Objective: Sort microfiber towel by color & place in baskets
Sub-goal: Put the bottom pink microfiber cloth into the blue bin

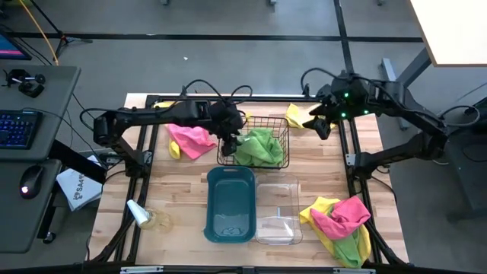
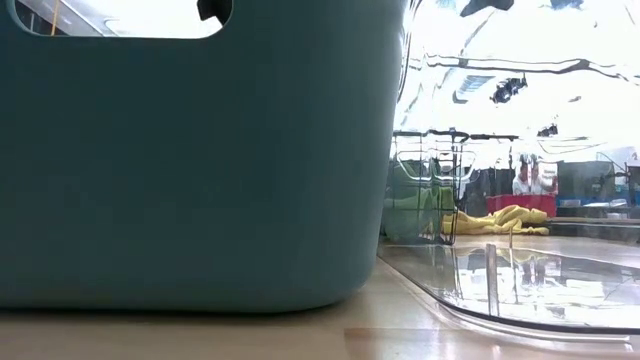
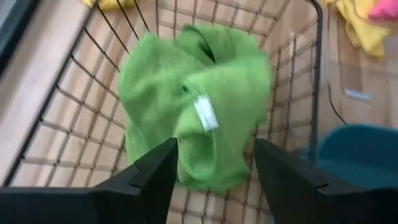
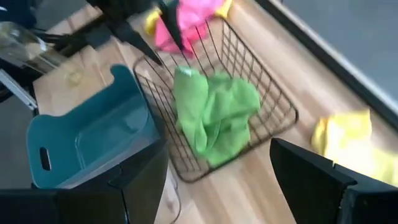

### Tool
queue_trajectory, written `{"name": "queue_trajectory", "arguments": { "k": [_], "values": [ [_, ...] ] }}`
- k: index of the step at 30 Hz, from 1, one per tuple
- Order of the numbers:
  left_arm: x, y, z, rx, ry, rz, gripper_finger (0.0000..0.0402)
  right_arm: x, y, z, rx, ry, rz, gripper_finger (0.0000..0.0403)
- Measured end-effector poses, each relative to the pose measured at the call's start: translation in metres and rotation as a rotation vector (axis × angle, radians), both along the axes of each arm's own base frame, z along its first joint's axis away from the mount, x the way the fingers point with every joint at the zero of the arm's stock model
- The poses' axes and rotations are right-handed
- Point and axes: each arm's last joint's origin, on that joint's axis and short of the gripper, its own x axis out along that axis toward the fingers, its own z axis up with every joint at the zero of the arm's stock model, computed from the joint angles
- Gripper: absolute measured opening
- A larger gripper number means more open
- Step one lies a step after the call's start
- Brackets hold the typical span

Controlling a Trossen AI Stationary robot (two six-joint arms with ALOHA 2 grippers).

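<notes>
A lime green towel (image 1: 259, 148) lies crumpled on the floor of the black wire basket (image 1: 284, 128); the left wrist view shows its white label (image 3: 205, 113). My left gripper (image 1: 228, 141) hovers open over the basket's left part, its fingers (image 3: 163, 167) above the towel (image 3: 193, 87) and apart from it. My right gripper (image 1: 321, 128) is open in the air right of the basket, near a yellow towel (image 1: 295, 116) lying on the table. A pink towel (image 1: 192, 138) lies left of the basket over a yellow one (image 1: 174, 149).
The teal bin (image 1: 230, 204) and the clear bin (image 1: 278, 210) stand side by side nearer than the wire basket. A heap of pink, yellow and green towels (image 1: 342, 222) lies at the near right. A small bottle (image 1: 139, 213) lies near left. Bare wood shows between.
</notes>
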Motion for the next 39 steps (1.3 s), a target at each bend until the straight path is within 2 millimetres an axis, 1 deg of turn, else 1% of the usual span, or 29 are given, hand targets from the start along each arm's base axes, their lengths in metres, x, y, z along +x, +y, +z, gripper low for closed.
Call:
{"name": "queue_trajectory", "arguments": {
  "k": [3,5,9,13,15,18,20,24,29,33,35,37,39],
  "values": [
    [-0.007,0.003,0.004,-0.038,0.051,0.003,0.0210,0.004,0.011,-0.015,0.132,0.068,-0.008,0.0277],
    [-0.014,0.008,0.007,-0.061,0.047,0.032,0.0211,0.007,0.026,-0.038,0.251,0.176,0.040,0.0277],
    [-0.024,0.015,0.017,-0.071,-0.043,0.091,0.0211,0.009,0.064,-0.091,0.460,0.388,0.089,0.0277],
    [-0.032,0.022,0.029,-0.069,-0.160,0.106,0.0211,0.007,0.110,-0.134,0.661,0.531,0.119,0.0277],
    [-0.034,0.024,0.033,-0.058,-0.200,0.111,0.0211,0.002,0.131,-0.148,0.698,0.586,0.115,0.0277],
    [-0.035,0.025,0.037,-0.039,-0.241,0.108,0.0211,-0.008,0.154,-0.171,0.689,0.690,0.049,0.0277],
    [-0.033,0.026,0.040,-0.012,-0.273,0.082,0.0211,-0.017,0.161,-0.185,0.659,0.765,-0.059,0.0277],
    [-0.029,0.026,0.045,0.006,-0.342,0.038,0.0211,-0.032,0.170,-0.209,0.657,0.891,-0.257,0.0277],
    [-0.026,0.026,0.048,-0.006,-0.386,0.016,0.0211,-0.045,0.173,-0.225,0.637,0.959,-0.383,0.0277],
    [-0.026,0.026,0.047,-0.009,-0.381,0.018,0.0211,-0.049,0.174,-0.231,0.623,0.972,-0.397,0.0275],
    [-0.026,0.026,0.047,-0.011,-0.382,0.019,0.0211,-0.051,0.175,-0.236,0.624,0.989,-0.378,0.0266],
    [-0.026,0.026,0.047,-0.019,-0.382,0.026,0.0211,-0.053,0.177,-0.241,0.641,1.013,-0.317,0.0243],
    [-0.026,0.026,0.047,-0.023,-0.381,0.029,0.0211,-0.054,0.178,-0.246,0.662,1.033,-0.266,0.0200]
  ]
}}
